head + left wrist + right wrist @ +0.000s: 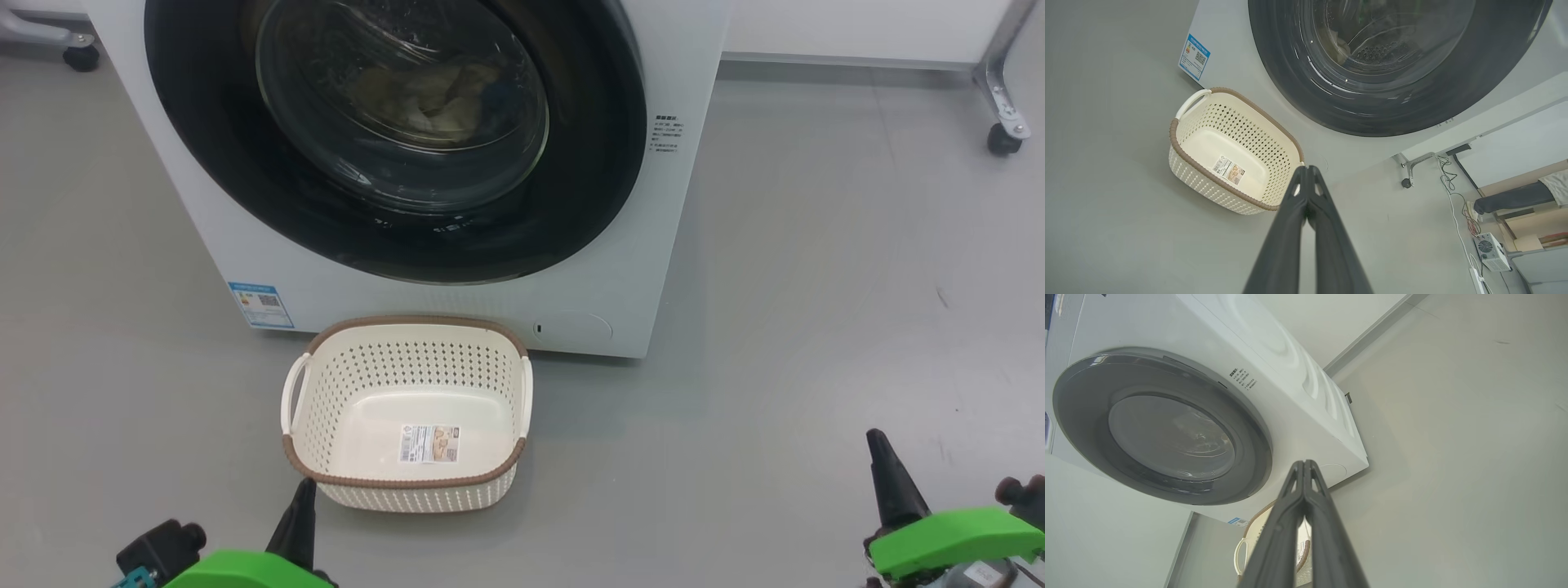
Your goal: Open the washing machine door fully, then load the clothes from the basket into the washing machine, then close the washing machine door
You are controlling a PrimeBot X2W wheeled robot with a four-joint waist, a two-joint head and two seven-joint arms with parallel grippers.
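Head view: washing machine door (392, 122) closed, basket (408, 482) empty, left gripper (1307, 171) and right gripper (1303, 464) pinched together, empty; I judge nothing remains.

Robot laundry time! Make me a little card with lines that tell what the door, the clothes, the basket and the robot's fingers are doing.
washing machine door: shut
clothes: pale pieces inside, seen through the door
basket: on the floor in front of the washing machine, empty but for a label
left fingers: pressed together, holding nothing
right fingers: pressed together, holding nothing
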